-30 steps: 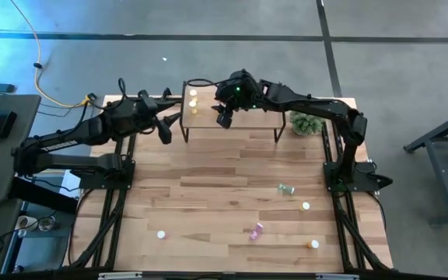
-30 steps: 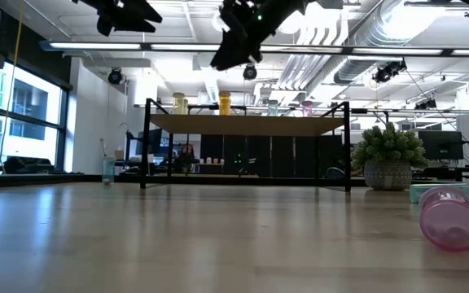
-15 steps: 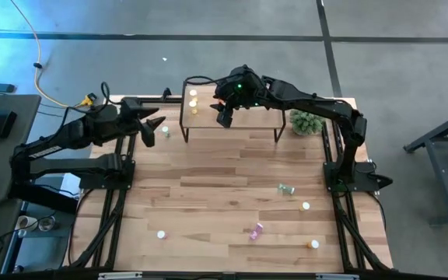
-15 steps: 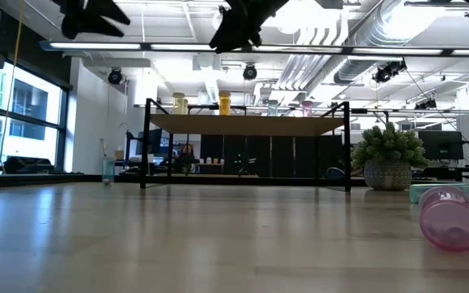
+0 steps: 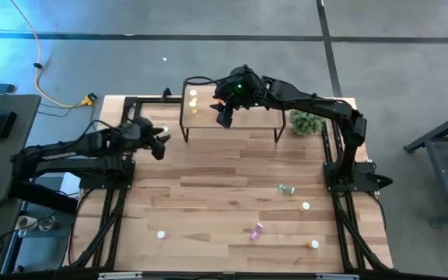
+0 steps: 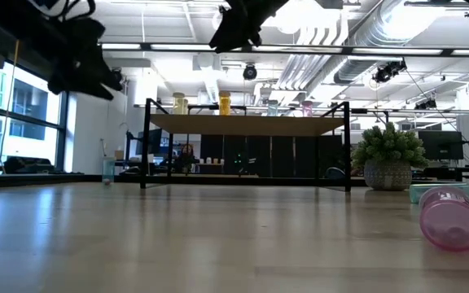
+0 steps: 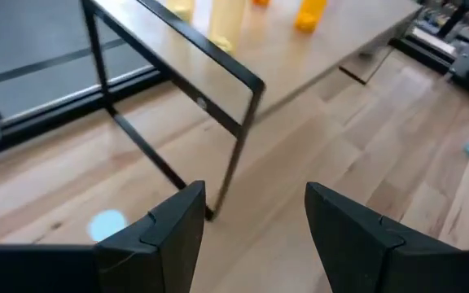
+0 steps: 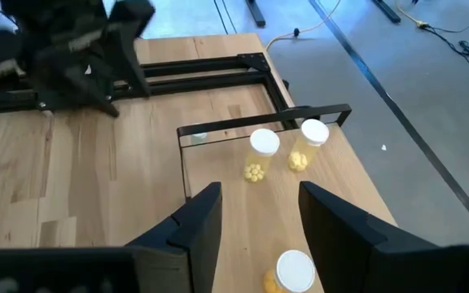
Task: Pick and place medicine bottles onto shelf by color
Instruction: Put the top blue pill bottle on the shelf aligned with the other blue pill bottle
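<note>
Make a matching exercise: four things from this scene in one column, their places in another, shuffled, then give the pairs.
Things:
1. pink bottle
2. yellow bottles
3. plant
4. right gripper

Places:
A. standing on the shelf, at its end
B. above the shelf
C. lying on the table
D. on the table beside the shelf

Pairs: 1-C, 2-A, 3-D, 4-B

Near the right frame edge in the low view: the pink bottle (image 6: 452,216) and the teal bottle (image 6: 450,191) behind it; blurred in the left wrist view: the yellow bottles (image 7: 223,18) and orange bottle (image 7: 310,14), tops cropped.
</note>
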